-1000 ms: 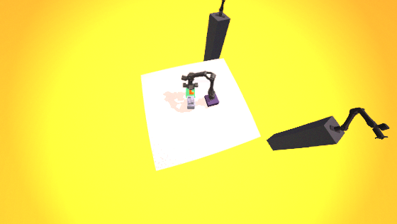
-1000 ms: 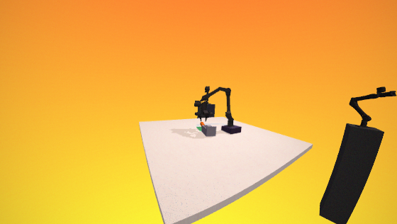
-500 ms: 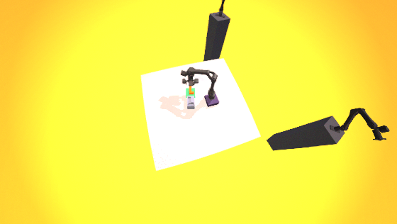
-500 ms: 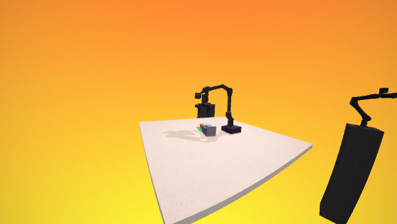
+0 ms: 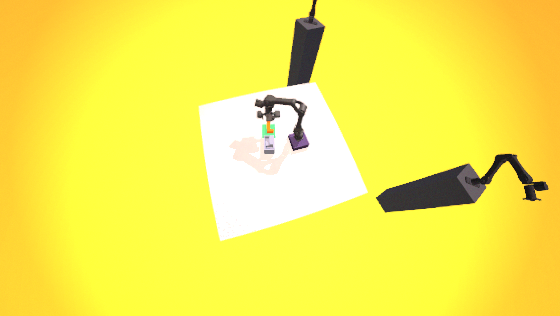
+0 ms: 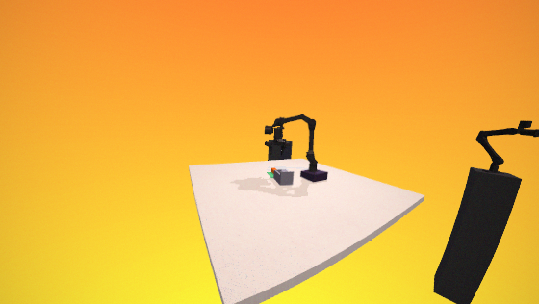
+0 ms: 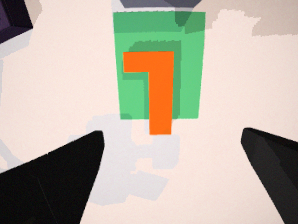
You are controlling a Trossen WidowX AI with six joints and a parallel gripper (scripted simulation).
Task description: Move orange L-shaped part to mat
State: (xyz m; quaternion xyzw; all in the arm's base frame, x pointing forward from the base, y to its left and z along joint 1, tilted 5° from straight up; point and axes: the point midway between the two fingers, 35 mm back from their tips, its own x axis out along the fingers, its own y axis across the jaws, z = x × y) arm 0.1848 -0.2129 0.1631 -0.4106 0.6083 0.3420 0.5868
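1. Nearest to us, the gripper [image 5: 269, 116] [image 6: 278, 139] [image 7: 173, 136] has let go: its fingers are spread wide, one on each side of the camera view, with nothing pinched between them.
2. Just past the fingertips is our orange part [image 5: 270, 131] [image 6: 273, 169] [image 7: 161, 95]. It's out of the pocket and over the green mat [image 5: 264, 134] [image 6: 270, 175] [image 7: 190, 90], with its long end poking past the mat's edge. Looks flat to us, but we can't swear to full contact or which face is up.
3. So we'd call this the last step: set down, let go, back off. Next we'd want a straight lift with the fingers kept wide, so neither one clips the long end. If that overhang counts against us, a gentle nudge toward the tray might be needed.
4. Beyond the mat sits the grey tray [image 5: 269, 151] [image 6: 286, 178] [image 7: 160, 3]; the pressing and prying there is done, as we read it.
5. Way off past the table [image 5: 280, 195] [image 6: 298, 226] [image 7: 265, 75] we see another arm on a dark pillar [image 5: 430, 191] [image 6: 476, 231], no part in our job.
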